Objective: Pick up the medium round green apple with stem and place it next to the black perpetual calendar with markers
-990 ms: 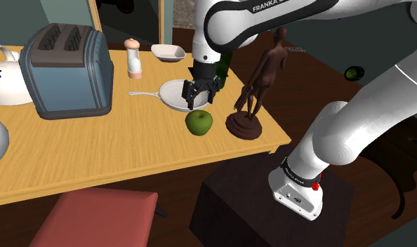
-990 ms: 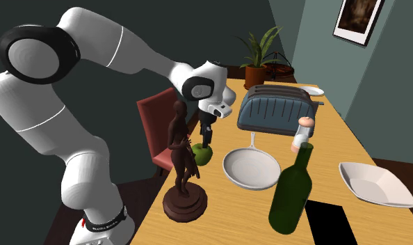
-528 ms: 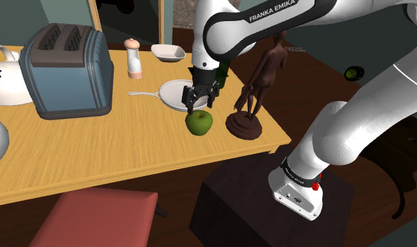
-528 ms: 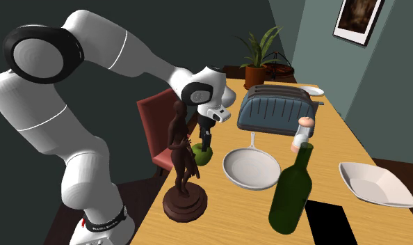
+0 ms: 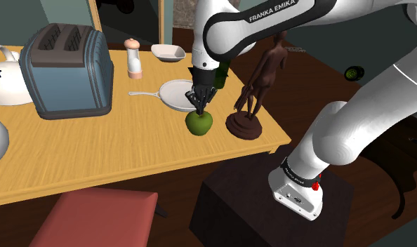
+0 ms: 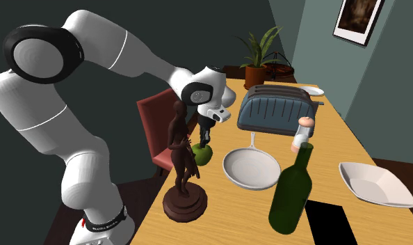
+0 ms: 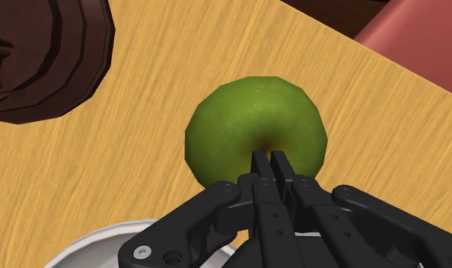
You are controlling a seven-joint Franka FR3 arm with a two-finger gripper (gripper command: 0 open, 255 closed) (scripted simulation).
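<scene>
Green round apple (image 5: 199, 124) rests on the light wooden table (image 5: 95, 151), the black pincer (image 5: 199, 109) closed narrowly at its stem hollow; so thin a hold may slip when lifted.

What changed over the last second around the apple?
The arm came down toward the green apple, then the jaws closed from wide apart to nearly meeting at its top hollow. Whether they pinch the stem is hidden. The apple, pan, statuette and toaster stayed put on the table.
</scene>
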